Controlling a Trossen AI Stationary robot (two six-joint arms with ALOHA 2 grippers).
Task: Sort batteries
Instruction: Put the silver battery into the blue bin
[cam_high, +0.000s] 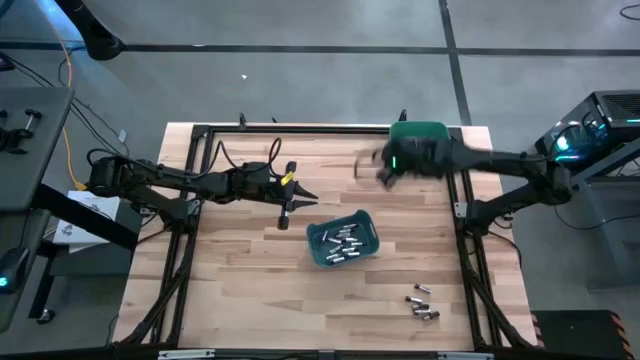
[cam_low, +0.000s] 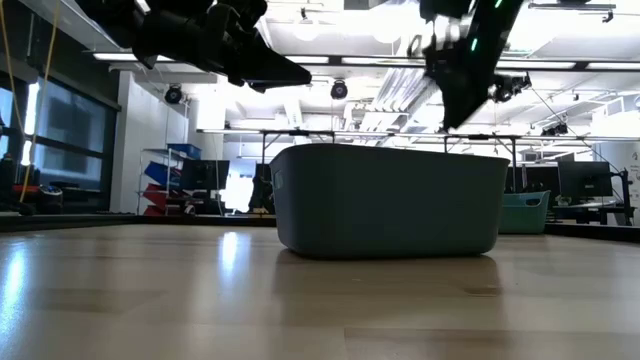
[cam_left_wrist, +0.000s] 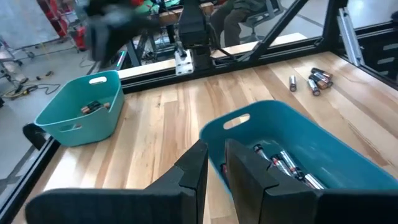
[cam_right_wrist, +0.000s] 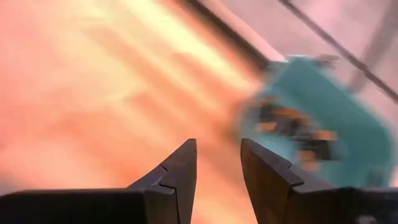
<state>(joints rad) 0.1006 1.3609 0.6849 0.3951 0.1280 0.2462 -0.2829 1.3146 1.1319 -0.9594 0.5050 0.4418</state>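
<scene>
Batteries (cam_high: 422, 302) lie loose on the bench (cam_high: 250, 290) near its front right corner, a small cluster of silvery and dark cells resting on bare wood, well apart from both bins. Farther in, near the middle of the bench, a teal bin (cam_high: 343, 239) sits at a slight angle and holds more batteries, mostly silvery-grey cells heaped together. The left gripper (cam_high: 301, 199) hangs above the bench just beside this bin, on its far left side. Its fingers (cam_left_wrist: 193, 171) stand nearly together with only a narrow gap between them, and nothing is pinched in that gap. At the far edge of the bench, toward the right, a second teal bin (cam_high: 417, 129) holds a few dark batteries. The right gripper (cam_high: 368, 166) is raised above the bench just to the left of this far bin; it appears motion-blurred. Its fingers (cam_right_wrist: 180, 168) are spread apart and hold nothing. In the low view both arms hang above the near bin without touching it.
</scene>
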